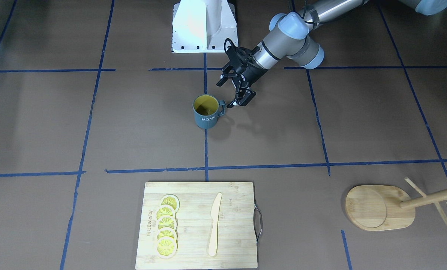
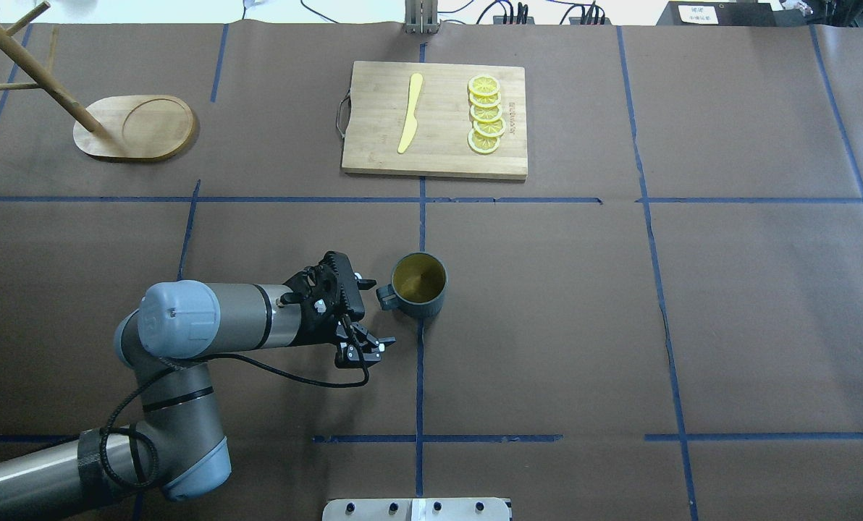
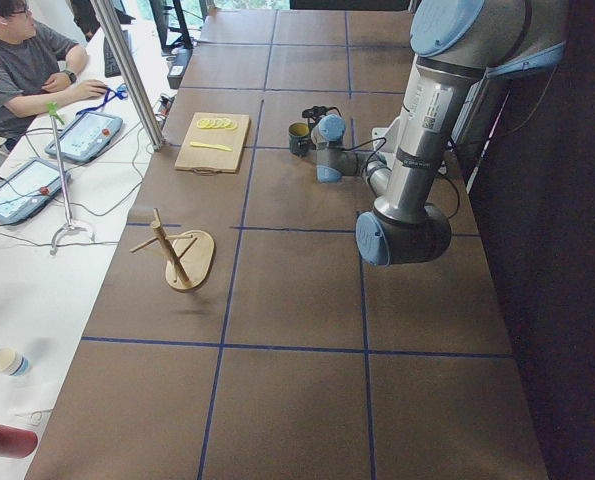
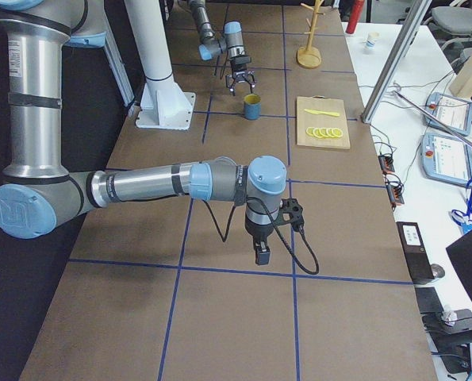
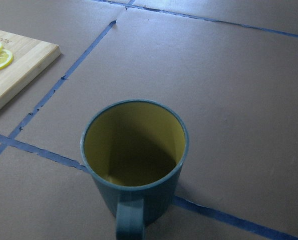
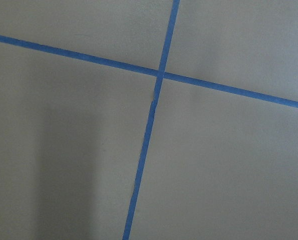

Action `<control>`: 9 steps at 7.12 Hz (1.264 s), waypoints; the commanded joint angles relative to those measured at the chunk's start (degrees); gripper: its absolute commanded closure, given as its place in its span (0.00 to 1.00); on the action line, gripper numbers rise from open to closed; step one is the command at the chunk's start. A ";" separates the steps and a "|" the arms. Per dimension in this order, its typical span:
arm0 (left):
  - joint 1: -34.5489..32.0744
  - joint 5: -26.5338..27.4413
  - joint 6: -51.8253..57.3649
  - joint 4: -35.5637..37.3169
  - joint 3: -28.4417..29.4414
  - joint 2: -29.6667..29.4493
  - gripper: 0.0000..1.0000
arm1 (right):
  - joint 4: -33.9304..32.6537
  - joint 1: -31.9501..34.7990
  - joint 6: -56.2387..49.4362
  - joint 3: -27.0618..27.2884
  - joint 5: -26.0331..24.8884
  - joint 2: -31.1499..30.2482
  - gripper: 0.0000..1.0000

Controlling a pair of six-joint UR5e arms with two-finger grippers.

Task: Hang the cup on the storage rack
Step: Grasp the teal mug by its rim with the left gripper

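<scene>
The left gripper [image 2: 372,311] is open, its two fingers spread wide and holding nothing. It is low over the table [image 1: 358,123], just beside the handle of the cup [image 2: 418,286]. From the overhead view I cannot tell if a finger touches the handle. The left wrist view shows no fingers at all, and there the handle is cut off by the bottom edge.

There is one cup. It stands upright near the middle of the table on a blue tape line, with the handle toward the left gripper.

The right gripper [image 4: 262,254] is seen only in the right side view, pointing down over the table, and it is open. Its wrist camera shows only two crossing tape lines.

There is one storage rack [image 1: 381,208], well apart from the cup at the table's far left corner. Its post and pegs show whole in the left side view.

One cutting board [image 1: 197,225] carries five lemon slices [image 1: 167,227] in a row and one wooden knife [image 1: 215,225].
</scene>
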 commanded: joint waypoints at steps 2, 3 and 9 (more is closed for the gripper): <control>0.48 2.52 -0.07 -2.31 5.54 -2.24 0.06 | 0.04 0.00 0.10 0.11 0.01 0.00 0.00; 0.48 3.73 -0.24 -2.31 5.55 -2.41 0.12 | 0.04 0.00 0.27 0.20 0.10 0.09 0.00; 1.45 7.35 -4.55 -2.40 6.96 -3.21 0.93 | 0.04 0.00 0.27 0.11 0.01 0.00 0.00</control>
